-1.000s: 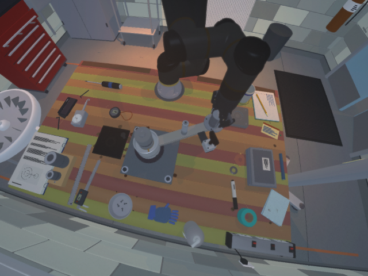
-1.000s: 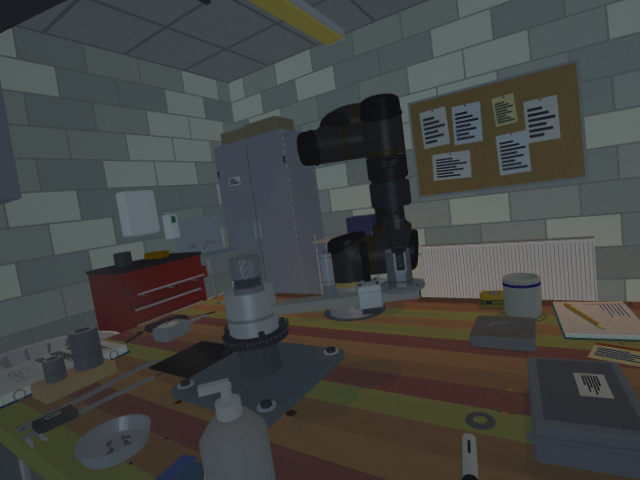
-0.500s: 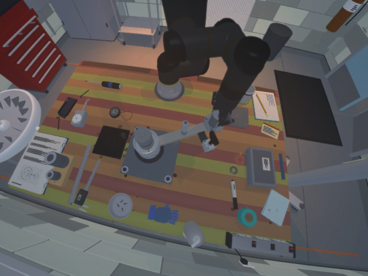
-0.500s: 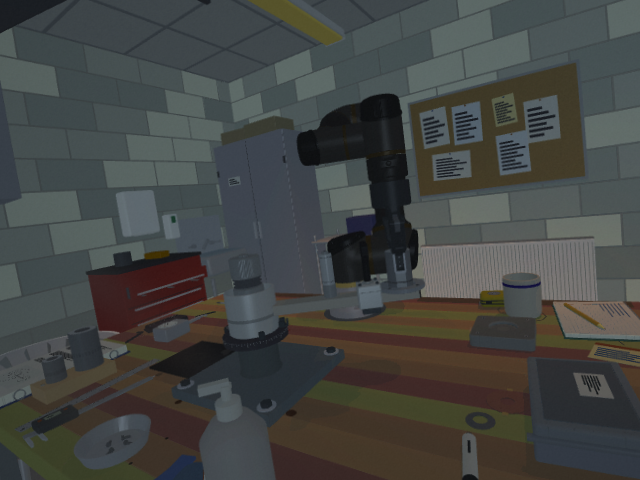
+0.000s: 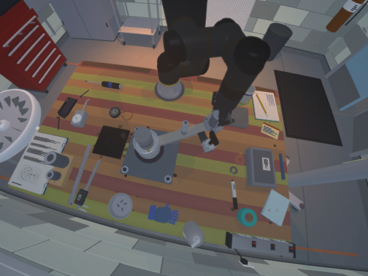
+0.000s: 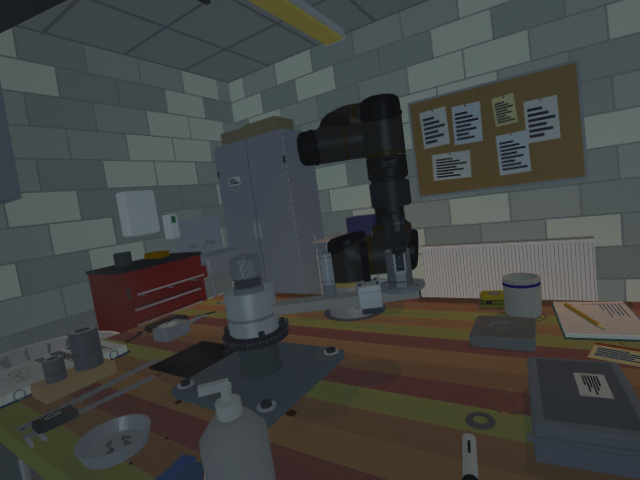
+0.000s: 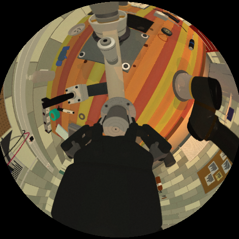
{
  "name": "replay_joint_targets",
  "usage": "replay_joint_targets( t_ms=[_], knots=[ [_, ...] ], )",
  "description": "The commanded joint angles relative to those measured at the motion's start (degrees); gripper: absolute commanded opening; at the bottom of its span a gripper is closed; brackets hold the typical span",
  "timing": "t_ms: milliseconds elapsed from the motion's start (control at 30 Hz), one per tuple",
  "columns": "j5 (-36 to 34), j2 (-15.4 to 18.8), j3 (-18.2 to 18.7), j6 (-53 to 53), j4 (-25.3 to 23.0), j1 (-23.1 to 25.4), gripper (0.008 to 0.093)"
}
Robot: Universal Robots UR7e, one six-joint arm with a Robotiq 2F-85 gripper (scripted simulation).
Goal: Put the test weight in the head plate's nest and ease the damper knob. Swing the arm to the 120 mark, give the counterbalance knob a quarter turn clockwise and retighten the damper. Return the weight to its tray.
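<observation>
My gripper [image 7: 116, 126] points straight down at the far end of the swing arm [image 5: 181, 133], its fingers closed on either side of the grey cylindrical test weight [image 7: 115, 122], which sits in the round head plate [image 5: 213, 121]. The arm runs from the head plate back to the pivot column [image 5: 145, 142] on its grey base plate [image 5: 151, 160], with a graduated ring around the column foot. A small upright knob [image 5: 185, 124] stands midway along the arm. A grey block with a black handle [image 5: 210, 141] hangs off the arm's side near the head plate. The square grey tray [image 5: 239, 117] lies empty just beyond the head plate.
A white mug [image 6: 521, 294] and a notepad with a pencil [image 5: 265, 105] lie past the tray. A grey case [image 5: 260, 167] sits to the right, and a black mat [image 5: 111, 142] lies left of the base plate. A marker [image 5: 234, 194], tape roll [image 5: 247, 217] and washer [image 5: 233, 170] lie near the front edge.
</observation>
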Motion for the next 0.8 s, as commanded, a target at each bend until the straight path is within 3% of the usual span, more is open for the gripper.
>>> replay_joint_targets(
  t_ms=[0,600,767],
  knots=[
    [0.0,0.0,-0.1,0.0,-0.1,0.0,0.008],
    [0.0,-0.8,-2.3,0.0,2.8,0.0,0.008],
    [0.0,-1.8,-5.9,0.0,7.1,0.0,0.008]
  ],
)
